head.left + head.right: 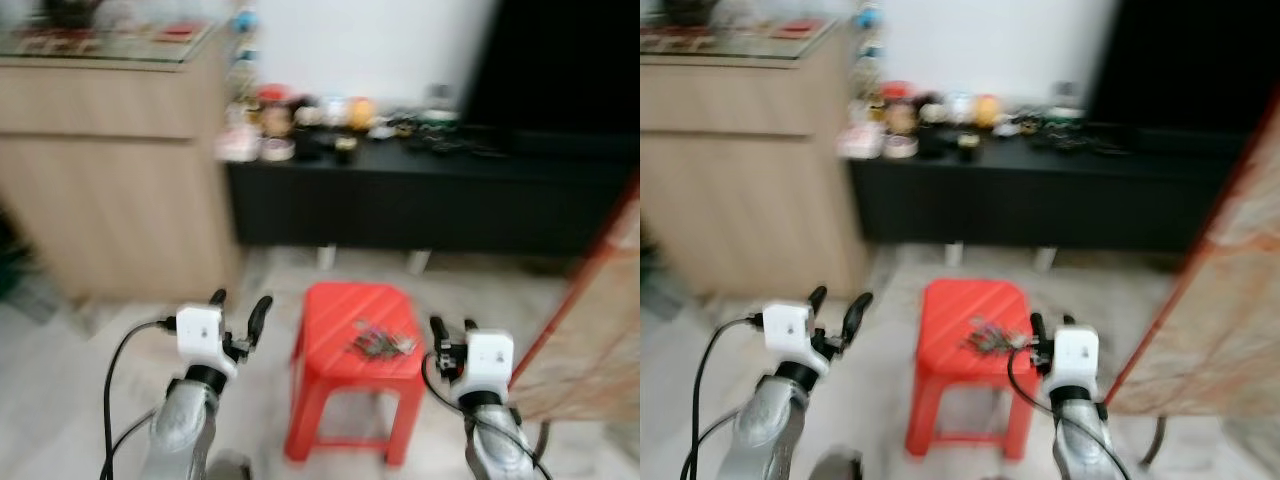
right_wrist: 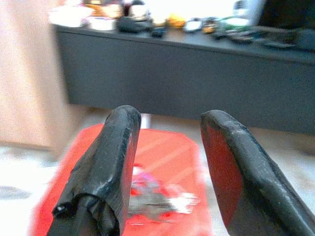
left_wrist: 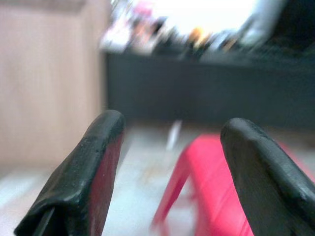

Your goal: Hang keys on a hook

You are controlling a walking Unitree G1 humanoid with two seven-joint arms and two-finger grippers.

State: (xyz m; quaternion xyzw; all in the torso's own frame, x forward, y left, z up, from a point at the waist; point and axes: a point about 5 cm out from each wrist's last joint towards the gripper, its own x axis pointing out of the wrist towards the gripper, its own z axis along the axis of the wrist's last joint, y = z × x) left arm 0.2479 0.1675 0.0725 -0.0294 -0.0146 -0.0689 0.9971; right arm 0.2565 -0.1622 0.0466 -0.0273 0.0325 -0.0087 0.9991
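Nearest, the left gripper and right gripper are raised with fingers spread and empty, flanking the red stool, likely ready for a pickup; the keys lie on its seat, before the black cabinet

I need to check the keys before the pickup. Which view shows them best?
Right wrist view: the keys lie close, framed by the open right gripper. Both eye views show a small blurred bunch on the red stool.
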